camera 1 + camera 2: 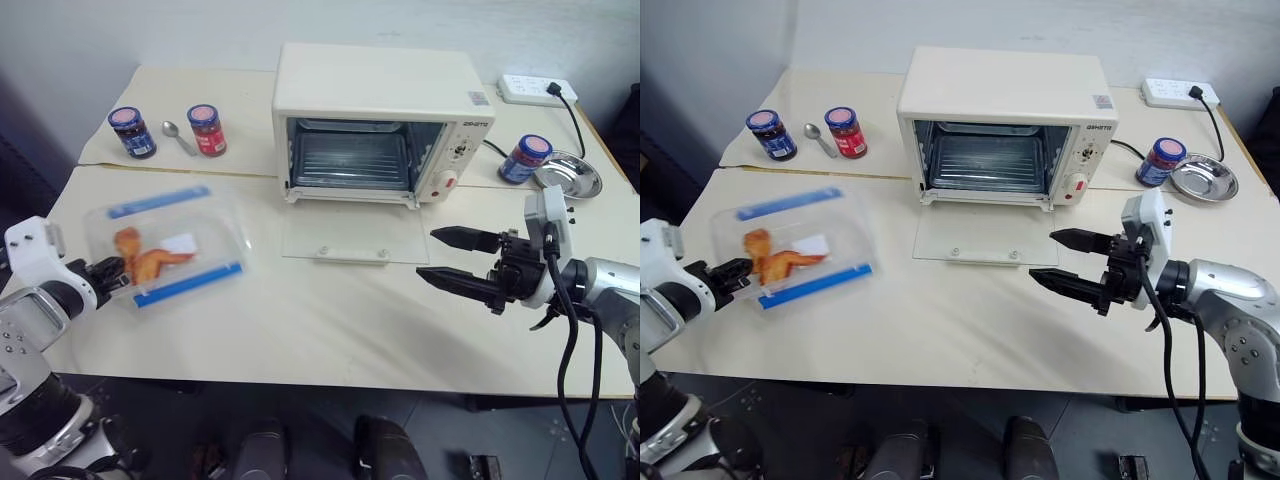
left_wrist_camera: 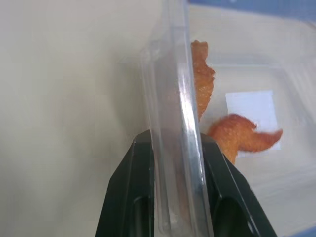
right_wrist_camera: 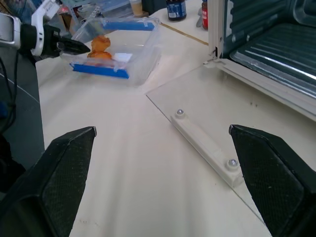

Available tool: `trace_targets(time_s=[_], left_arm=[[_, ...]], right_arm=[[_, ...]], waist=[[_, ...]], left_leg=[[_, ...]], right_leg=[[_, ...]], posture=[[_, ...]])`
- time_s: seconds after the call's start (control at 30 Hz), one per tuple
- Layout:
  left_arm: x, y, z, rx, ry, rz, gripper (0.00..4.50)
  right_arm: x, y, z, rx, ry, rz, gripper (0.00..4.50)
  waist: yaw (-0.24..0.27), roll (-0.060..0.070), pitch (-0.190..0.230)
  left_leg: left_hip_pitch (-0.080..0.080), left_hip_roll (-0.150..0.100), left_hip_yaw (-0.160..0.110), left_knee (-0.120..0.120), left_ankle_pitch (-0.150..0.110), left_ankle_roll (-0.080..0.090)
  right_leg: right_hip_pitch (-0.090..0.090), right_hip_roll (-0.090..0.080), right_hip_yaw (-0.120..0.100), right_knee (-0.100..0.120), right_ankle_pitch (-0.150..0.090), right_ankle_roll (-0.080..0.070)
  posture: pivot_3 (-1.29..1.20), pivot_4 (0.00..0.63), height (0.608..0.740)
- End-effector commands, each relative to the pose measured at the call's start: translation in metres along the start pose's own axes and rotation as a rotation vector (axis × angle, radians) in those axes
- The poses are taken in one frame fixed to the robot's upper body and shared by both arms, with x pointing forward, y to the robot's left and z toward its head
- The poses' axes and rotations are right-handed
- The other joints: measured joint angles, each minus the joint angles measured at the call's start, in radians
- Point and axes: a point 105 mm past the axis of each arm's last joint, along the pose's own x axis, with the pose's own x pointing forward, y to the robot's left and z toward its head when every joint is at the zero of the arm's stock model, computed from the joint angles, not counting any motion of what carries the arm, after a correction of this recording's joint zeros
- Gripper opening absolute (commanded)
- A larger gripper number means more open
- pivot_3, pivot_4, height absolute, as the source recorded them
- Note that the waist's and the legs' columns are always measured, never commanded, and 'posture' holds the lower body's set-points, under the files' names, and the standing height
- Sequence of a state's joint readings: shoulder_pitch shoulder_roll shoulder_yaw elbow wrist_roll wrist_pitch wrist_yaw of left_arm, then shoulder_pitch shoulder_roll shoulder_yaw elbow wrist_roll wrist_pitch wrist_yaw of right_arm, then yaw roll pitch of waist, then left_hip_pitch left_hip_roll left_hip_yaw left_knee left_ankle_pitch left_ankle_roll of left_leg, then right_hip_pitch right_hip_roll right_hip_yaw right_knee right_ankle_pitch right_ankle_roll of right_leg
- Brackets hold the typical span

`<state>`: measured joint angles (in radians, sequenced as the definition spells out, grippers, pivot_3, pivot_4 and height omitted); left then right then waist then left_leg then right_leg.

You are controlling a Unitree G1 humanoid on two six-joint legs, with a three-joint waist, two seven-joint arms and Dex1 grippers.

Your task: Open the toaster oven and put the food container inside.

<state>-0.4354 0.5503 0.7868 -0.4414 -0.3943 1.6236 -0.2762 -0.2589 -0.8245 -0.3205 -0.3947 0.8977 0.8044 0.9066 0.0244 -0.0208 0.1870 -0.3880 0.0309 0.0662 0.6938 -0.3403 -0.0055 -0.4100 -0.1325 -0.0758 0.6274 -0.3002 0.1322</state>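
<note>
Head views: left gripper [image 1: 112, 272], at the near left table [image 1: 330, 340] edge, pinches the near corner of the food container [image 1: 170, 245], which sits left of the toaster oven [image 1: 375, 125]; the oven's glass door [image 1: 350, 232] lies flat, bare tabletop before it, and the right gripper [image 1: 455, 258] hovers spread wide by the door's right edge. Left wrist view: fingers [image 2: 126, 197] clamp the container's clear wall. Right wrist view: wide-apart fingers [image 3: 64, 173] frame the door handle [image 3: 205, 148], touching nothing.

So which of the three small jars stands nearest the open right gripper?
The blue-lidded jar beside the round metal dish, right of the toaster oven; the other two stand far left.
</note>
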Motion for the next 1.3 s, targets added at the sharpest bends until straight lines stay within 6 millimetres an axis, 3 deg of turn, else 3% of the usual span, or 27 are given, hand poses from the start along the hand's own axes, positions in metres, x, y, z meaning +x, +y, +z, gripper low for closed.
trace_targets(time_s=[0.03,0.17,0.4,0.57,0.73,1.03,1.13,1.3], left_arm=[[-0.006,-0.038,0.013,0.119,0.000,-0.237,0.99],[-0.007,-0.066,0.025,0.185,0.016,-0.387,0.99],[0.010,-0.113,0.025,0.203,0.073,-0.556,0.99],[0.040,-0.166,0.024,0.226,0.136,-0.611,0.99],[0.065,-0.193,0.028,0.225,0.157,-0.571,0.99],[0.096,-0.206,0.032,0.197,0.142,-0.469,0.99],[0.103,-0.210,0.031,0.152,0.136,-0.458,1.56],[0.098,-0.223,0.034,0.109,0.123,-0.540,3.05]], right_arm=[[-0.010,0.001,0.008,-0.067,-0.007,-0.034,4.50],[-0.015,-0.002,0.005,-0.061,-0.014,-0.075,4.50],[-0.026,0.000,0.002,-0.053,-0.027,-0.132,4.50],[-0.031,0.002,0.001,-0.064,-0.028,-0.166,4.50],[-0.034,0.004,-0.002,-0.063,-0.035,-0.199,4.50],[-0.040,0.006,-0.007,-0.065,-0.047,-0.259,4.50],[-0.040,0.006,-0.007,-0.070,-0.053,-0.271,4.50],[-0.041,0.005,-0.006,-0.080,-0.055,-0.284,4.50]], waist=[[-0.001,0.000,0.000],[-0.001,0.000,0.000],[0.000,0.000,0.000],[0.006,0.000,0.000],[0.003,0.000,0.000],[0.003,0.000,0.000],[0.007,0.000,0.000],[0.004,0.000,0.000]], left_leg=[[0.000,0.000,0.000,0.000,0.000,0.000],[0.000,0.000,0.000,0.000,0.000,0.000],[0.000,0.000,0.001,0.000,0.000,0.000],[0.000,-0.001,0.005,0.001,0.000,0.001],[-0.001,-0.001,0.006,0.002,0.000,0.001],[-0.001,-0.001,0.008,0.001,0.001,0.001],[-0.001,-0.001,0.008,0.002,0.001,0.001],[-0.001,-0.001,0.008,0.002,0.001,0.001]], right_leg=[[0.000,0.000,0.000,0.000,0.000,0.000],[0.000,0.000,0.000,0.000,0.000,0.000],[0.000,0.001,0.000,0.000,0.000,0.000],[0.001,0.001,-0.001,0.000,0.000,0.000],[0.001,0.001,-0.001,0.000,0.000,0.000],[0.001,0.001,-0.001,0.000,0.000,0.001],[0.001,0.001,-0.001,0.000,0.000,0.001],[0.001,0.001,-0.001,0.000,0.001,0.001]], posture=[[0.00,0.150,0.740],[0.00,0.150,0.740],[0.00,0.150,0.740],[0.00,0.150,0.740],[0.00,0.150,0.740],[0.00,0.150,0.740],[0.00,0.150,0.740],[0.00,0.150,0.740]])
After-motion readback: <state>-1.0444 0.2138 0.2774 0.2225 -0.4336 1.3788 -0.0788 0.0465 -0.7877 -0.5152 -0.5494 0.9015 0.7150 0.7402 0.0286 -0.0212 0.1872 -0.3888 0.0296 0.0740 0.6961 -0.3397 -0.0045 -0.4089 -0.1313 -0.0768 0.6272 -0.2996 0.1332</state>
